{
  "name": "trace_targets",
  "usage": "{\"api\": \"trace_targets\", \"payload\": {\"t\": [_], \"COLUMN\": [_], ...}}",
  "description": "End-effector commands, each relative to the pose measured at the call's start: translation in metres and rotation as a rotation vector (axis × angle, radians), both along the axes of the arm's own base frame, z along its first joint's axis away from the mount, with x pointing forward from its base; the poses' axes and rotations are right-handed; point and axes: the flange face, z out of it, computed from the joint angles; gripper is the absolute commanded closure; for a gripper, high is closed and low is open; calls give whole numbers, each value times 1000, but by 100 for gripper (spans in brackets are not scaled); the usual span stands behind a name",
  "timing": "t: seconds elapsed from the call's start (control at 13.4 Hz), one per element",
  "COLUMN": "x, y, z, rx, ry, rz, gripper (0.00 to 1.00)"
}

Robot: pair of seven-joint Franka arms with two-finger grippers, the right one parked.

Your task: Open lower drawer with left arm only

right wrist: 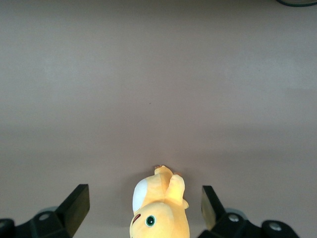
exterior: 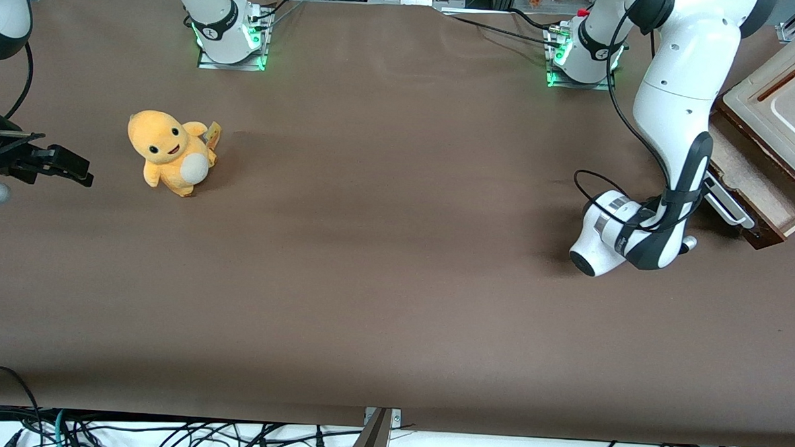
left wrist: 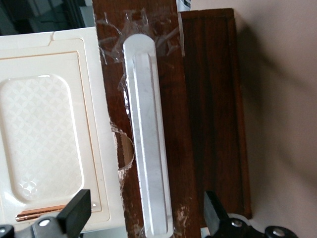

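Note:
The small dark-brown cabinet with its cream panelled top (exterior: 789,98) stands at the working arm's end of the table. Its upper drawer (exterior: 737,166) stands pulled out, pale beige inside showing, with the white bar handle (exterior: 729,203) on its dark front. The left arm (exterior: 673,94) bends down to the handle, and its wrist hides the gripper in the front view. In the left wrist view the gripper (left wrist: 144,202) is open. One finger (left wrist: 75,212) is over the cream top (left wrist: 44,124) and the other (left wrist: 212,210) over dark wood, with the handle (left wrist: 148,129) between them, untouched.
An orange plush toy (exterior: 172,151) sits on the brown table toward the parked arm's end and also shows in the right wrist view (right wrist: 159,208). Both arm bases (exterior: 578,54) stand along the table edge farthest from the front camera. Cables hang below the nearest edge.

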Motion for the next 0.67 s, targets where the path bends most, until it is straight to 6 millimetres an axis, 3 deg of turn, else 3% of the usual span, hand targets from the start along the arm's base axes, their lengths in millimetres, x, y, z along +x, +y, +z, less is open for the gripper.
{"api": "trace_targets", "payload": {"t": [0.0, 0.22, 0.6], "x": [23, 42, 62], "y": [-27, -56, -108], "z": [37, 67, 159], "rx": [-127, -230, -469], "ry": [-40, -110, -244], "rz": [48, 99, 99], "gripper": [0, 0, 0]}}
